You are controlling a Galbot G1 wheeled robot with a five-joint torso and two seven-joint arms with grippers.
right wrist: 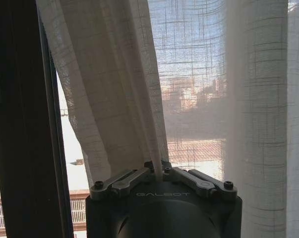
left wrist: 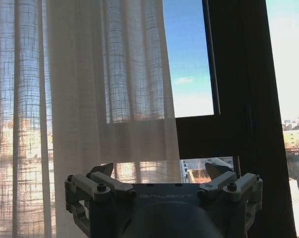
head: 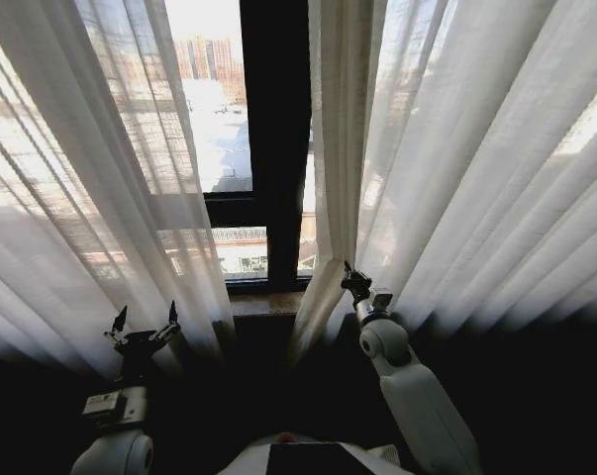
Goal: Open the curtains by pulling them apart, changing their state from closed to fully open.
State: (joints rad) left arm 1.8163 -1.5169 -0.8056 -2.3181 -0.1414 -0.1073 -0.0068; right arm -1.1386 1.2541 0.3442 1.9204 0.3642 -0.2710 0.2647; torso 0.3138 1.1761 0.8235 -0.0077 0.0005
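Observation:
The curtains hang as two sheer white pleated panels with a gap between them. The left panel (head: 100, 198) falls in front of my left gripper (head: 146, 319), which is open with nothing between its fingers. From the left wrist, the left gripper (left wrist: 161, 171) shows spread fingertips just below that panel's inner edge (left wrist: 114, 99). My right gripper (head: 353, 283) is shut on a fold at the inner edge of the right panel (head: 456, 178). Seen from the right wrist, the right gripper (right wrist: 159, 166) pinches a bunched fold (right wrist: 119, 109) of the fabric.
A black window frame (head: 273, 148) stands bare in the gap, with glass and buildings beyond. A wooden sill (head: 268, 302) runs below it. The right panel's loose edge (head: 323, 297) drapes down over the sill.

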